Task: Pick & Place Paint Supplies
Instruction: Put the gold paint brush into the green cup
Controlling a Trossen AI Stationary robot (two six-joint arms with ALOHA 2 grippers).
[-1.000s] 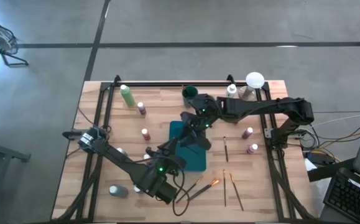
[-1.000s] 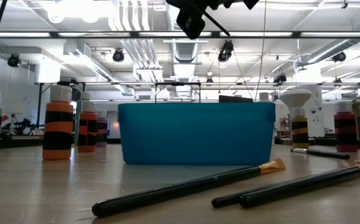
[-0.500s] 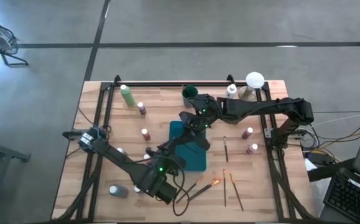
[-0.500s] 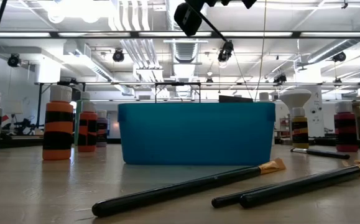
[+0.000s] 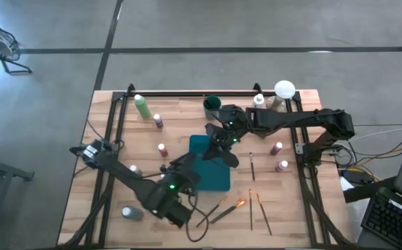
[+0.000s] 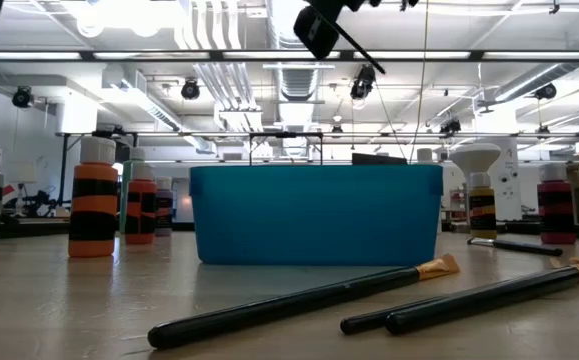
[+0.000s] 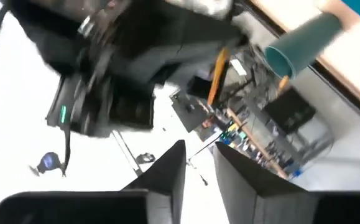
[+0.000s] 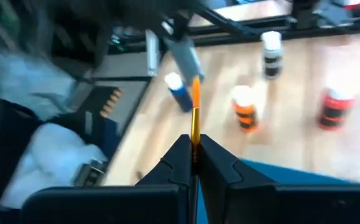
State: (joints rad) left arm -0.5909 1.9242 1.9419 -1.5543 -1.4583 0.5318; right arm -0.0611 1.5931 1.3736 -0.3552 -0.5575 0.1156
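right jaws (image 8: 193,151): clamped on a brush (image 8: 195,115), above the bin (image 5: 209,163)
left jaws (image 7: 198,165): slightly apart, empty
left to do: bottles (image 5: 161,149) and brushes (image 5: 260,212) sat on the table (image 5: 187,114), most of the job

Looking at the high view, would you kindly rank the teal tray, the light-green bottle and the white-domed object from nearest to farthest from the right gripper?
Measured from the right gripper, which is shut on a brush above the tray:
1. Teal tray, directly beneath it at the table's middle.
2. Light-green bottle, far left side.
3. White-domed object, at the far right corner, only slightly farther than the bottle.
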